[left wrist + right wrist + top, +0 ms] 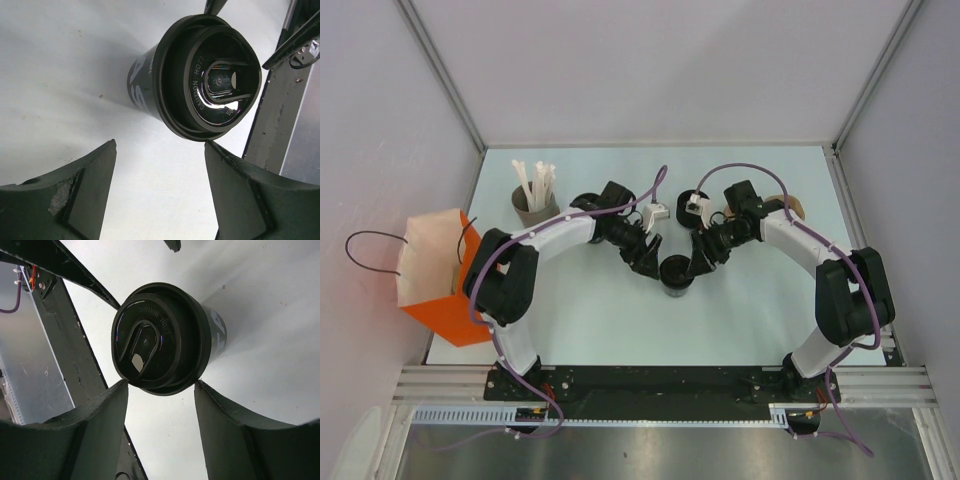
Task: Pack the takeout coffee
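The takeout coffee, a black cup with a black lid, stands upright mid-table between my two grippers. My left gripper is just to its left and open. In the left wrist view the coffee lies beyond the tips of my left gripper, with the right tip at the lid's near rim. My right gripper is close on the cup's right. In the right wrist view the lid sits just past my right gripper. Its fingertips reach the lid's near rim on both sides, open.
An orange paper bag with black handles stands open at the table's left edge. A grey cup of white straws is at the back left, with a lidless black cup beside it. A brown object lies behind the right arm.
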